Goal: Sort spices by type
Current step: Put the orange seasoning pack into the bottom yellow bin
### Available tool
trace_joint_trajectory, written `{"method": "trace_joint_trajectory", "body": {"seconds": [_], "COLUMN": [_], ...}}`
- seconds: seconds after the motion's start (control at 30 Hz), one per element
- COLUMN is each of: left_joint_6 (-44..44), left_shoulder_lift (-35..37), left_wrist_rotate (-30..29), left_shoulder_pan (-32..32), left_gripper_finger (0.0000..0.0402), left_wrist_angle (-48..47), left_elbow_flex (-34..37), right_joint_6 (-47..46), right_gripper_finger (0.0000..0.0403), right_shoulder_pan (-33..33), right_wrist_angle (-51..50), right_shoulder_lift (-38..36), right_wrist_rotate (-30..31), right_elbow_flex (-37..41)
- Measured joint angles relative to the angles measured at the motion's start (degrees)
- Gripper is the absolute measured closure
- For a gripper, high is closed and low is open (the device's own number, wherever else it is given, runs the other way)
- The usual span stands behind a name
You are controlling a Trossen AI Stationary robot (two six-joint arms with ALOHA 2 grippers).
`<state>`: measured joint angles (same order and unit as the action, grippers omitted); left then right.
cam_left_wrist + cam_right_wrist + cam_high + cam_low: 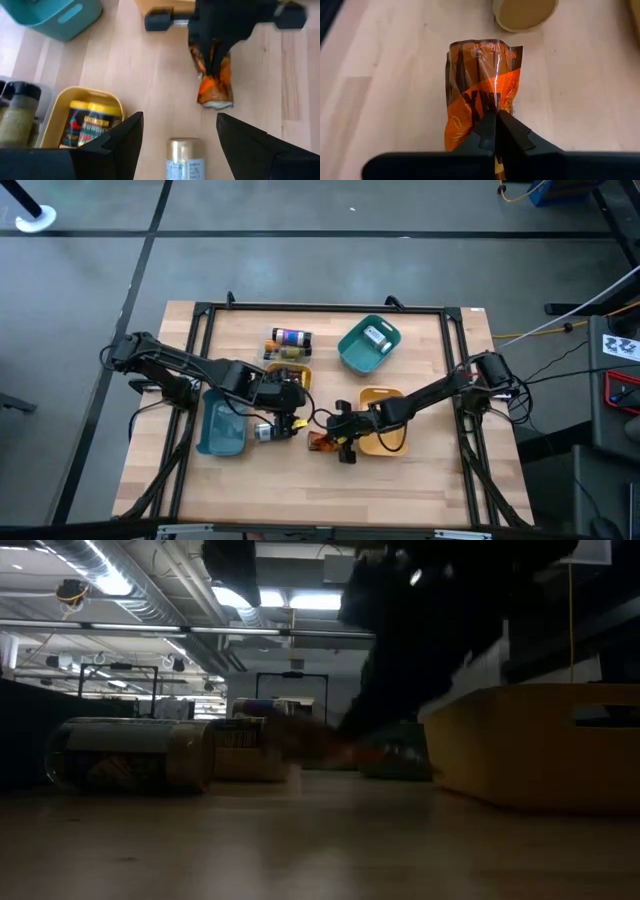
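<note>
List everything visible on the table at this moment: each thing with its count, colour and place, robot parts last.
Packet: one, orange-brown, mid-table beside the right-hand yellow tray, pinched by the right gripper.
Gold-capped jar: one, lying on the table well below the left gripper's open fingers.
Jars near the far edge: at least two, one purple-labelled, lying side by side.
White-labelled jar: one, inside the teal tray.
Teal tray: one, far centre.
Yellow trays: two, one right of centre and one left of centre.
Blue tray: one, left side.
Left gripper: open, over the gold-capped jar.
Right gripper: shut on the packet.
</note>
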<state>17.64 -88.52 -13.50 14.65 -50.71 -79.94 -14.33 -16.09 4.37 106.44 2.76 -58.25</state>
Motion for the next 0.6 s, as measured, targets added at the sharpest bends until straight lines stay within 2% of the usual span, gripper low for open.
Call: {"method": "trace_joint_trajectory", "body": {"seconds": [0.23, 0.6], "left_joint_6": [2.6, 8.1], "left_shoulder_lift": [1.9, 1.9], "left_wrist_rotate": [0.0, 0.0], "left_shoulder_pan": [2.6, 6.3], "left_gripper_finger": [0.0167, 0.0167], "left_wrist_angle": [-3.0, -6.5], "left_elbow_flex": [0.0, 0.0], "right_joint_6": [4.4, 4.1], "right_gripper_finger": [0.0394, 0.0396], "right_shoulder_pan": [0.0, -0.1], "right_wrist_angle": [-9.3, -38.9], "right_shoulder_lift": [-6.4, -16.4], "right_wrist_rotate": [-0.8, -1.1], "right_elbow_flex": [-5.4, -14.9]}}
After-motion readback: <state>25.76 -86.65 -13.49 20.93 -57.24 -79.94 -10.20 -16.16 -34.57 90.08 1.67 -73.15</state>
